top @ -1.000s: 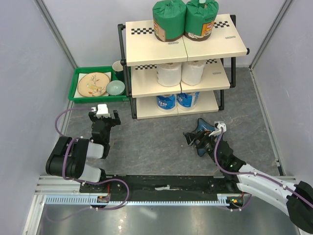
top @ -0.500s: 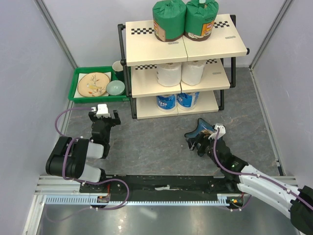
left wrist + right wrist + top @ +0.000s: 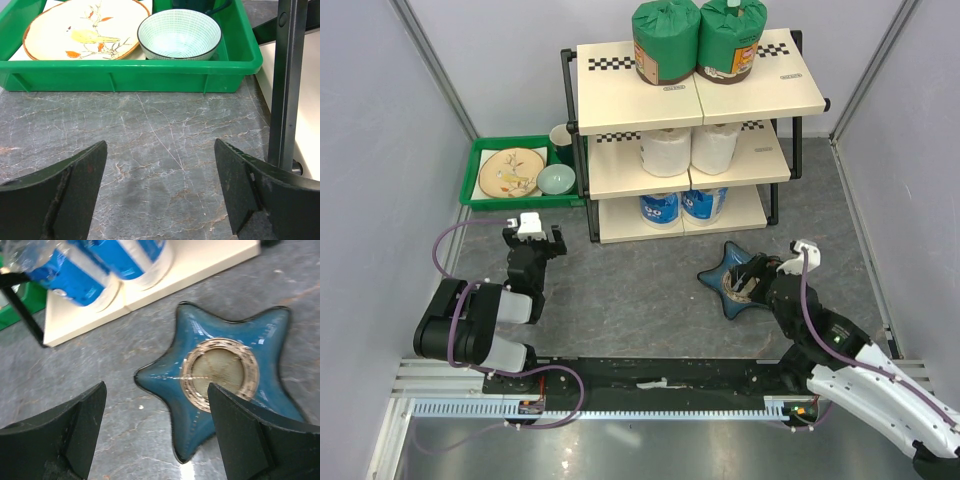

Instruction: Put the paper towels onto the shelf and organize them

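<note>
Since all six paper towels (image 3: 665,40) stood upright in pairs on the shelf (image 3: 620,100), beyond both arms, we found nothing grasped. The nearer right hand (image 3: 155,405) hung wide open over a star dish (image 3: 210,330), and the left hand (image 3: 160,150) likewise gaped empty.

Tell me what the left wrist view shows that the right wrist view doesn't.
Left wrist only: plate and bowl in the green tray. Right wrist only: star dish on the table, and two blue-and-white rolls on the shelf. Both: grey table, part of the shelf, and open, empty fingers, the left fingers and right fingers.
</note>
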Controlling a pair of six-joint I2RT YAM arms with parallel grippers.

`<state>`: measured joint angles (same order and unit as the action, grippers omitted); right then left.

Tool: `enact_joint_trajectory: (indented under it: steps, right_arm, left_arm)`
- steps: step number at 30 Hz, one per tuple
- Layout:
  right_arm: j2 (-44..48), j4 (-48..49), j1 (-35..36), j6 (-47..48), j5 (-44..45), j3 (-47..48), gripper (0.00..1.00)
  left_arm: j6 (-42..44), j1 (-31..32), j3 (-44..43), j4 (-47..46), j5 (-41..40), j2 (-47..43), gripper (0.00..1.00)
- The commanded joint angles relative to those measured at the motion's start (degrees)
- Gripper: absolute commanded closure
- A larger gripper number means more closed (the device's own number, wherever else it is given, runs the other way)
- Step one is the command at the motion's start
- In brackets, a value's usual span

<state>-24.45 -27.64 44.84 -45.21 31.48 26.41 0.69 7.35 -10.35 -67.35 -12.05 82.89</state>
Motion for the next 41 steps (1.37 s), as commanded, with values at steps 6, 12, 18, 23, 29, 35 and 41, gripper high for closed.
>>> enact_joint_trajectory:
  steps: [6, 12, 18, 23, 29, 35, 41]
  right_arm:
    - [5.2, -11.9, 0.1, -5.6, 9.0, 4.3, 0.1]
    - [6.2, -11.8, 0.1, -5.7, 9.5, 4.2, 0.1]
    - [5.1, -11.5, 0.1, -5.2, 8.9, 4.0, 0.09]
    - [5.2, -10.9, 0.1, -5.0, 9.2, 3.6, 0.09]
    - [5.9, -10.9, 0.0, -4.9, 9.6, 3.6, 0.09]
    - [6.2, -10.8, 0.1, -4.8, 9.6, 3.5, 0.09]
    - [5.6, -10.8, 0.1, -4.8, 9.6, 3.5, 0.09]
  left_arm:
    - [0.2, -0.3, -1.3, -1.6, 0.1, 0.1, 0.29]
    - [0.2, -0.3, -1.3, -1.6, 0.0, 0.2, 0.58]
    - [0.2, -0.3, -1.2, -1.6, 0.0, 0.2, 0.01]
    - [0.2, -0.3, -1.2, -1.6, 0.1, 0.2, 0.01]
    - [0.3, -0.3, -1.1, -1.8, 0.0, 0.1, 0.01]
    - [0.2, -0.3, -1.2, -1.6, 0.0, 0.2, 0.01]
    - [0.2, -0.3, -1.1, -1.6, 0.0, 0.1, 0.01]
